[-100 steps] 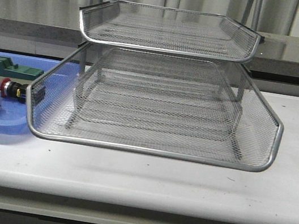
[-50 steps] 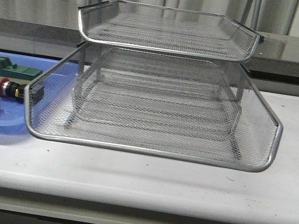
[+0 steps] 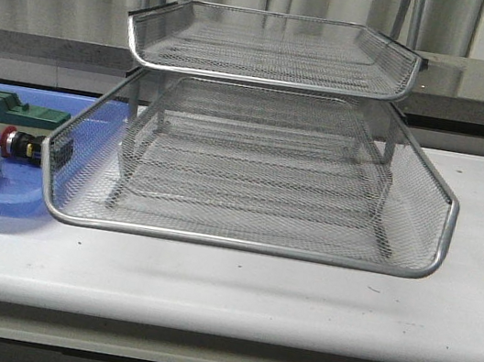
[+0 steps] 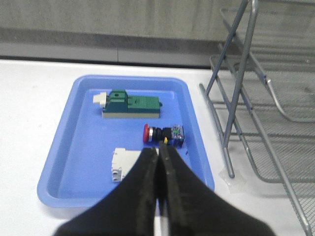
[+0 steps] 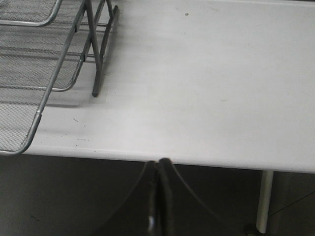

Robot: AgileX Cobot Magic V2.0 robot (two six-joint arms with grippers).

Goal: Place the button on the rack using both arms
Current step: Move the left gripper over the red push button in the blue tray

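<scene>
- Your left hand point(image 4: 159, 152) is closed, its two black fingers pressed flat together with nothing between them. In its wrist view it hangs above the near part of a blue plastic tray point(image 4: 74, 123).
- The button point(image 4: 163, 133) lies on its side inside that blue tray, red head pointing away from the rack, black body and yellow tab behind it. It sits just beyond your left fingertips and is not touching them.
- A green block point(image 4: 130, 104) lies farther back in the same tray, and a white terminal block point(image 4: 123, 164) lies near the tray's front, partly hidden by your left hand.
- From the front, the tray sits at the far left of the white surface point(image 3: 233, 291), and the button point(image 3: 18, 144) shows just beside the lower tray's left corner.
- The rack point(image 3: 254, 164) stands in the middle of the surface, silver mesh, with a wide lower tray pulled forward and a smaller tray above it. Both look empty.
- Your right hand point(image 5: 158, 169) is also closed and holds nothing. It hangs over the front edge of the surface, to the right of the rack's thin legs point(image 5: 98, 64).
</scene>
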